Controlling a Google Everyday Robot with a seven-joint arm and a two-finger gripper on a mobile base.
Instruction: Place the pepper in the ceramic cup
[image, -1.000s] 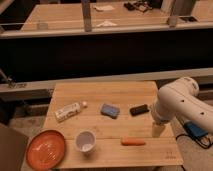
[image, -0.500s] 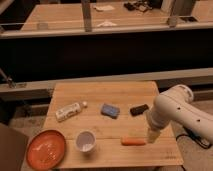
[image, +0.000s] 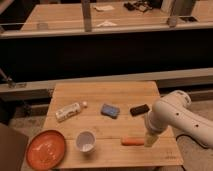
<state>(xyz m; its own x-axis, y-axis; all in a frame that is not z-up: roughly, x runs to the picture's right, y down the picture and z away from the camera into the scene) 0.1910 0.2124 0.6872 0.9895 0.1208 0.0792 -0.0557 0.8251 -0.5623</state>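
A light wooden bench (image: 105, 90) stands in front of me with a handful of things spread across it. The pepper (image: 132, 141), a slim orange piece, lies flat near the front edge, right of the middle, with its length running left to right. The white ceramic cup (image: 85, 141) stands upright to its left, well apart from it, in about the same row, its mouth open to the ceiling. Farther left, at the front left corner, sits a big round orange plate (image: 46, 149), near the cup but not touching it. Behind these, across the middle of the bench, a white bottle (image: 68, 111) lies on its side with its cap toward the right. Next comes a small blue block (image: 110, 110), and then a small black block (image: 139, 109), each apart from the others. The robot's thick white arm (image: 175, 117) reaches in from the right side and bends down over the right front part of the bench. Its hand (image: 150, 140) points downward and is well above the wood, just beside the right end of the pepper. Whether it touches the pepper I cannot tell, nor whether the hand is spread or pressed together. Behind the bench runs a long dark wall with a pale ledge along it.
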